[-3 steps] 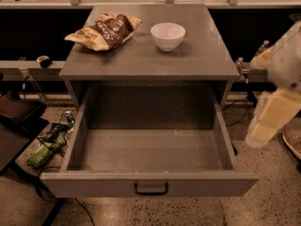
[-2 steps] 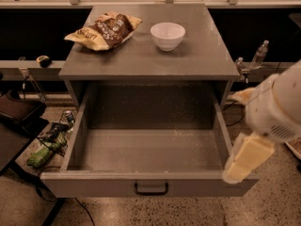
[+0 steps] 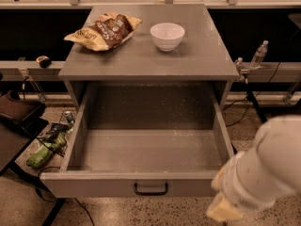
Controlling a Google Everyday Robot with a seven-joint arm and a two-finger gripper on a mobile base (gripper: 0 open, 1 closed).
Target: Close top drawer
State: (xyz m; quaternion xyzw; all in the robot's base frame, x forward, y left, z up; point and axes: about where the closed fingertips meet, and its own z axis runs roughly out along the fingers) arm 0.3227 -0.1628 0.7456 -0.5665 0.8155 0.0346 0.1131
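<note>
The top drawer [image 3: 108,185] of the grey cabinet is pulled far out and stands open and empty. Its flat front faces me at the bottom of the view, with a small black pull [image 3: 151,189] at its centre. The white arm comes in at the lower right. My gripper [image 3: 223,211] hangs as a pale blurred shape just below and in front of the drawer's right front corner. No lower drawers are in view.
On the cabinet top [image 3: 207,55] lie a chip bag [image 3: 104,31] at the back left and a white bowl [image 3: 167,36] at the back centre. A dark table [image 3: 14,126] and floor clutter [image 3: 49,142] are at the left. A water bottle [image 3: 259,54] stands on the right rail.
The arm has swung from beside the drawer's right wall down and forward, to the drawer's right front corner. The drawer has not moved.
</note>
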